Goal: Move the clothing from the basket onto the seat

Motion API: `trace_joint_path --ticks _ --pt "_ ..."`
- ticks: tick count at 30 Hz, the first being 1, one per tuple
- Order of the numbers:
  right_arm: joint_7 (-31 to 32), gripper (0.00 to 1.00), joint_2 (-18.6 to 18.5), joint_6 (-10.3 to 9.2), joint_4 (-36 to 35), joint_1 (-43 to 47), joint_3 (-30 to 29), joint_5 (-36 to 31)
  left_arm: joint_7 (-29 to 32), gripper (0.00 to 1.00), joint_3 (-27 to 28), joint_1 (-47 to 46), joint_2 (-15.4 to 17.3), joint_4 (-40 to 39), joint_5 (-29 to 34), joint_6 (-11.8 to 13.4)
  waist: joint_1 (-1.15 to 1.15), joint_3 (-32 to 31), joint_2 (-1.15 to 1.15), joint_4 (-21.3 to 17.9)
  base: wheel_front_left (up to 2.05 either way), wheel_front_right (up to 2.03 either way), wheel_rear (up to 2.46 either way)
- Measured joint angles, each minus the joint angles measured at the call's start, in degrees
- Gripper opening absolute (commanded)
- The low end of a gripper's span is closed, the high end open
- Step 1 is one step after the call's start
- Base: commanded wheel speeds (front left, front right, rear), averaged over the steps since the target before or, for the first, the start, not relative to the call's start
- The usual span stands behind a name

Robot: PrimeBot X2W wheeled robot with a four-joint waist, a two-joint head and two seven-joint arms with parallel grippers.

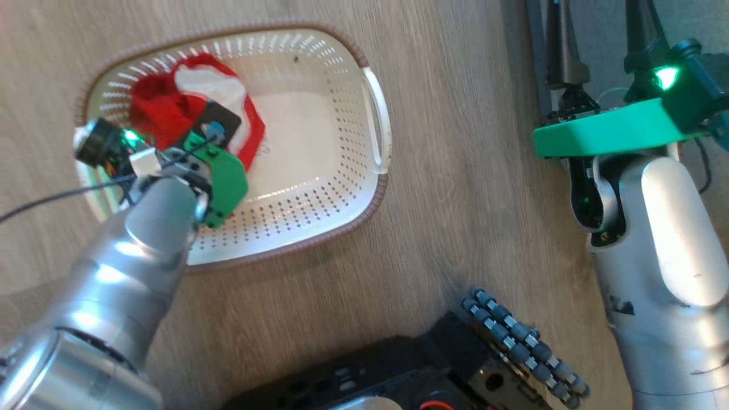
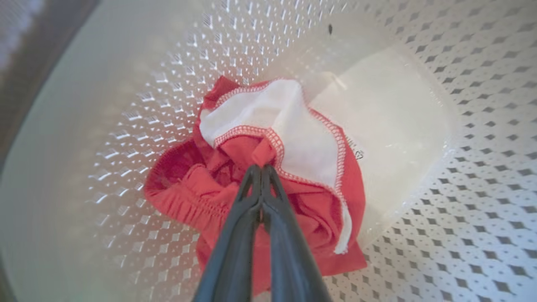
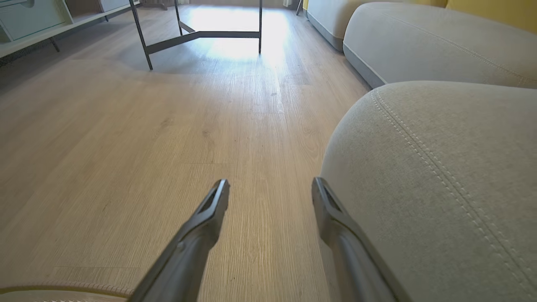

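Left gripper (image 2: 261,168) pinches a fold of red clothing (image 2: 310,142) in the basket (image 2: 470,197); a straight lift should clear its rim. Right gripper (image 3: 270,185) hangs spread beside the seat (image 3: 440,188).

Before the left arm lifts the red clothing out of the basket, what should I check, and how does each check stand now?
1. Left gripper shut on the clothing: ok, a red fold is pinched at its tips.
2. Grip deep enough to hold: cannot tell.
3. Clothing free of the basket wall holes: cannot tell.
4. Right gripper open, holding nothing: ok.
5. Seat close beside the right gripper: ok.
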Motion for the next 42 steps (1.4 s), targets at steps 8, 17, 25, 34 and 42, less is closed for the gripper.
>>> trace_joint_path --ticks 8,17,25,34,42 --pt "0.00 1.00 -1.62 0.00 2.91 2.08 -0.42 -0.73 -6.60 0.00 2.53 3.75 -2.61 -0.15 -4.34 -2.50 0.00 -7.55 0.00 3.17 0.00 0.00 0.00" --pt "0.00 1.00 -3.76 0.00 5.90 7.14 -0.40 -0.98 -7.37 0.00 5.05 9.93 -3.97 -10.17 -8.37 -1.51 0.00 -17.24 0.00 7.54 0.00 0.00 0.00" --pt "0.00 1.00 -4.32 0.00 9.28 14.23 -1.49 -1.75 -7.54 0.00 4.48 18.29 -4.09 -24.35 -12.35 0.78 0.00 -27.34 0.00 12.38 0.00 0.00 0.00" --pt "0.00 1.00 -4.23 0.00 11.54 21.48 -1.86 -2.46 -7.54 0.00 5.24 25.21 -4.08 -35.05 -12.32 2.40 -0.01 -36.96 0.00 15.78 0.00 0.00 0.00" --pt "0.01 1.00 -3.69 0.00 12.44 26.14 -2.47 -2.70 -7.54 0.00 6.34 28.32 -4.05 -42.03 -12.22 2.97 -0.01 -42.82 0.00 18.05 0.00 0.00 0.00"
